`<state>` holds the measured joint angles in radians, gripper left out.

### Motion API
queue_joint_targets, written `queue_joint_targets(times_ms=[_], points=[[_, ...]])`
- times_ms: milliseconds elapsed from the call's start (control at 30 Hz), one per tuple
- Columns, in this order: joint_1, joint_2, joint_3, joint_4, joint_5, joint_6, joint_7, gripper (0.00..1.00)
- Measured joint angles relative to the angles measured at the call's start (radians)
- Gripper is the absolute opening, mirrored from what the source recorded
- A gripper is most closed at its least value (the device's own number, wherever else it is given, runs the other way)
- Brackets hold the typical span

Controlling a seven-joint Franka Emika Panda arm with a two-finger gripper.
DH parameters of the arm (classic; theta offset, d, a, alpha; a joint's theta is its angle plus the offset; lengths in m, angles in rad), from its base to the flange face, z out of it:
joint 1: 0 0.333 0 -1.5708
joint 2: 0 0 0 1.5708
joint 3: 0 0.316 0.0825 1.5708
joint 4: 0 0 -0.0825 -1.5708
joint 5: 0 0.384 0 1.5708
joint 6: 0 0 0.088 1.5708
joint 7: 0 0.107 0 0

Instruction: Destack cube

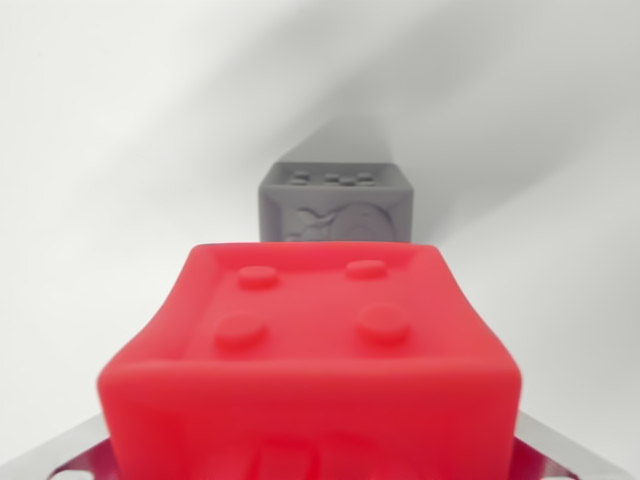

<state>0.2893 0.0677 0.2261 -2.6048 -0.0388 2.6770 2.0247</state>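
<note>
- At the wrist view's lower left, a sliver of pale metal gripper hardware (62,455) with small holes showed beside the red cube's lower corner.
- The red cube (310,360) filled the lower middle of the frame, very close to the camera and slightly blurred at its near edge.
- Its top face carried four round raised studs, two nearer and two farther, inside a shallow raised border.
- Raised shapes on its near face were cut off by the bottom edge and could not be read.
- Behind it, near the frame's centre, stood the grey cube (337,203), upright on the white surface (120,150), its lower part hidden by the red cube.
- The grey cube's top showed several small studs, and its facing side bore a relief figure too small to identify.
- Whether the two cubes touched could not be told from this angle.
- A soft shadow fell across the surface above and right of the grey cube.
- At the lower right, another strip of metal hardware flanked the red cube.
- The fingertips were out of sight, so how wide the gripper stood could not be told, but it gripped the red cube.
</note>
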Motion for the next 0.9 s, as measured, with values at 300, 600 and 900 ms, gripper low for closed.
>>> queue_joint_targets(times_ms=[300,600,900], points=[[-0.017,0.000,-0.016,-0.004,0.004,-0.004,-0.061,0.00],[-0.039,0.001,-0.031,-0.007,0.004,0.001,-0.125,0.00],[-0.062,0.007,-0.045,-0.009,0.004,0.008,-0.187,0.00]])
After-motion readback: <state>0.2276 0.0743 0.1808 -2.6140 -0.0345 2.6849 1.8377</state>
